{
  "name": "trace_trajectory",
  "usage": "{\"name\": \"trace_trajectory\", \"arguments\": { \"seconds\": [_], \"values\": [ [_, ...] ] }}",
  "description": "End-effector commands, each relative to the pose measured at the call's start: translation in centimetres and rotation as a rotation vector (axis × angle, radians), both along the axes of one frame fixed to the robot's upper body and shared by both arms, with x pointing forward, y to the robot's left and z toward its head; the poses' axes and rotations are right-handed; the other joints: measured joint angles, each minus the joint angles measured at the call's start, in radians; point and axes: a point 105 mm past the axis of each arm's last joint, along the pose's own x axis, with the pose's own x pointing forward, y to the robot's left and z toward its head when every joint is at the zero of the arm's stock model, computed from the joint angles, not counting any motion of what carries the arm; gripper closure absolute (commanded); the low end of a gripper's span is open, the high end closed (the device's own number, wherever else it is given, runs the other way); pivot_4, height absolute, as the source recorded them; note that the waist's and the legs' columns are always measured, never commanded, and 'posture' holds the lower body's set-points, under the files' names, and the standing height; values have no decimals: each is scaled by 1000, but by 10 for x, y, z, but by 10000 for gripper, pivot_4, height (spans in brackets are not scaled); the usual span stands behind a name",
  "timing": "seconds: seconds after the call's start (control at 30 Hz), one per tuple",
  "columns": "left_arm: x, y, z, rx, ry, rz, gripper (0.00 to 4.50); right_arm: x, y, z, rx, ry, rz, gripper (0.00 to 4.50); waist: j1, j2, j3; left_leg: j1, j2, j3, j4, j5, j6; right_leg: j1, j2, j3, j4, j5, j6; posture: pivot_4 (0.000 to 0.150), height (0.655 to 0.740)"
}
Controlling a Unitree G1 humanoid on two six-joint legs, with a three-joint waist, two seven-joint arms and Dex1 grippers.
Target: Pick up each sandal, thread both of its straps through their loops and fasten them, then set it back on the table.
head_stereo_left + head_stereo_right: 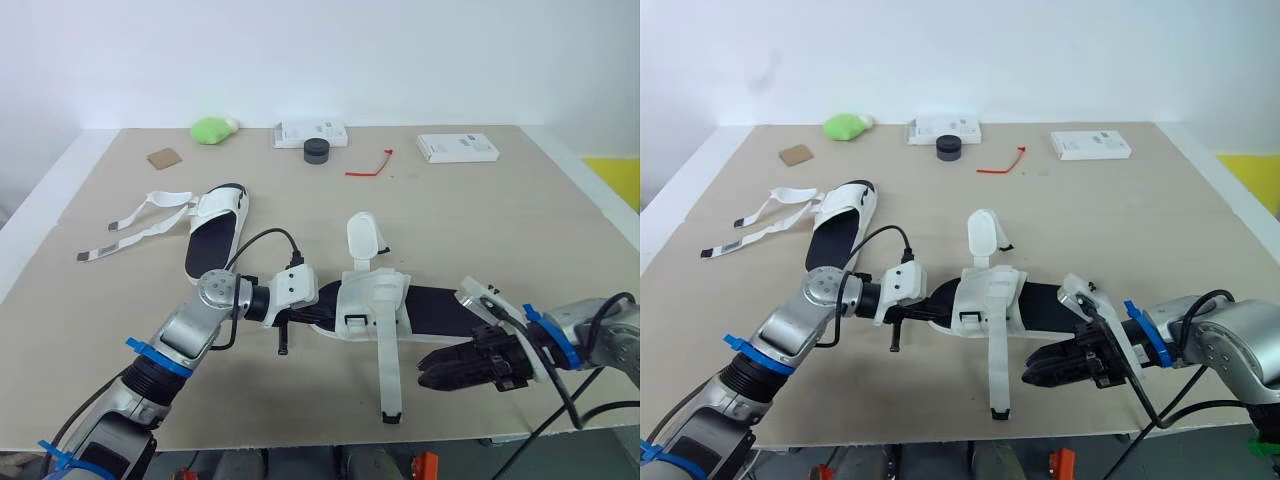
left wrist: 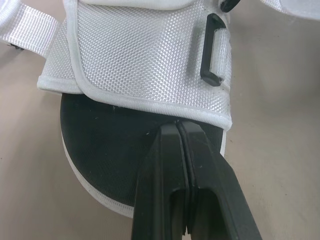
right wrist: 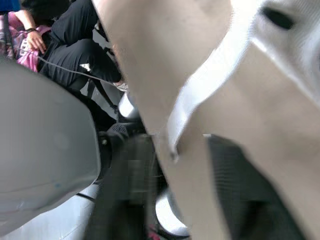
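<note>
Hovering over the table's (image 1: pixel 520 230) near edge, the right gripper (image 1: pixel 426 368) seems parted and empty, though its own view is blurred. It sits just beside the loose strap (image 1: pixel 388 372) of the near sandal (image 1: pixel 372 298), which lies mid-table. The left gripper (image 2: pixel 178 128) is closed, tips touching that sandal's white hem, pinching nothing. Farther left lies sandal 2 (image 1: pixel 215 228), both straps unfastened.

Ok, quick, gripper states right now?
Left gripper: shut, tips at the edge of the near white woven sandal with a black sole; whether it pinches anything cannot be told.
Right gripper: open, holding nothing.
</note>
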Motion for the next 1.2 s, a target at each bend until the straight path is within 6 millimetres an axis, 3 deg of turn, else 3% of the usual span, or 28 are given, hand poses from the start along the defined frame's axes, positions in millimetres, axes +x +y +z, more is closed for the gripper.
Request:
{"name": "trace_trajectory", "arguments": {
  "seconds": [0.03,0.3,0.5,0.73,0.83,1.03,1.2],
  "values": [
    [-6,6,-17,55,61,8,45000,-1,4,6,13,-17,-4,7525,0,0,0,0,0,0,0,0,0,0,0,0,0,0,0,1500,7400],
    [-5,7,-15,58,59,15,45000,12,17,-17,39,43,-91,7525,0,-1,0,0,0,0,0,0,0,0,1,0,0,0,0,1500,7400],
    [-2,7,-15,61,49,19,45000,-6,38,-11,107,95,2,7525,1,-1,0,0,0,-1,-1,0,0,0,1,0,0,0,0,1500,7400],
    [-2,5,-16,58,49,18,45000,-5,39,-19,79,114,-23,7525,1,-1,0,0,0,-1,0,0,0,0,1,0,0,0,0,1500,7400],
    [-2,4,-16,55,49,19,45000,2,39,-24,54,118,-55,15378,0,-1,0,0,0,-1,0,0,0,0,1,0,0,0,0,1500,7400],
    [-3,3,-17,49,52,21,45000,4,40,-25,49,112,-63,44623,1,-1,0,0,0,-1,0,0,0,0,1,0,0,0,0,1500,7400],
    [-2,4,-17,48,52,25,45000,2,36,-11,79,90,-43,44623,1,-1,0,0,0,-1,0,0,0,0,1,0,0,0,0,1500,7400]
  ]
}}
